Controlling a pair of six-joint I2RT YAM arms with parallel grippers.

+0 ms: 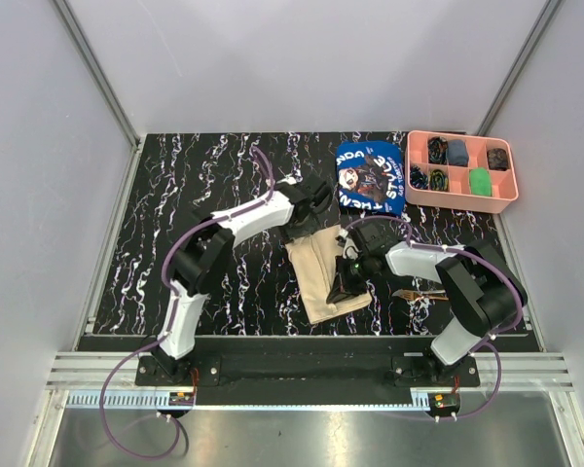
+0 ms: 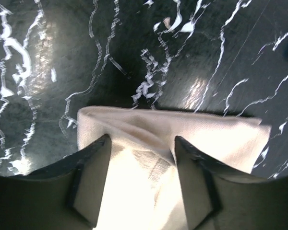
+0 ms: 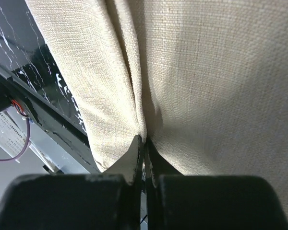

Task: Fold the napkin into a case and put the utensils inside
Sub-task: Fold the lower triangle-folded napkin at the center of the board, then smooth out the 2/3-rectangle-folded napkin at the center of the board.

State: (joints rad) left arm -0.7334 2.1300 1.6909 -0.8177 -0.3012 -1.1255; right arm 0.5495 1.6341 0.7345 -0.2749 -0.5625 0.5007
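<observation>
The napkin [image 1: 316,287] is seen just below the centre of the overhead frame as a folded beige oblong on the black marbled table [image 1: 175,195], its upper end covered by the left gripper [image 2: 141,140] and its right edge by the right gripper [image 3: 143,141]. In the left wrist view the fingers [image 2: 93,163] are spread apart, with cloth between them; contact cannot be judged. In the right wrist view the jaws are pinched tight on a ridge of cloth, and the cloth's edges are cut off by the frame. A thin brownish item [image 1: 416,293] at the lower right is a fork, partly hidden under the right arm.
</observation>
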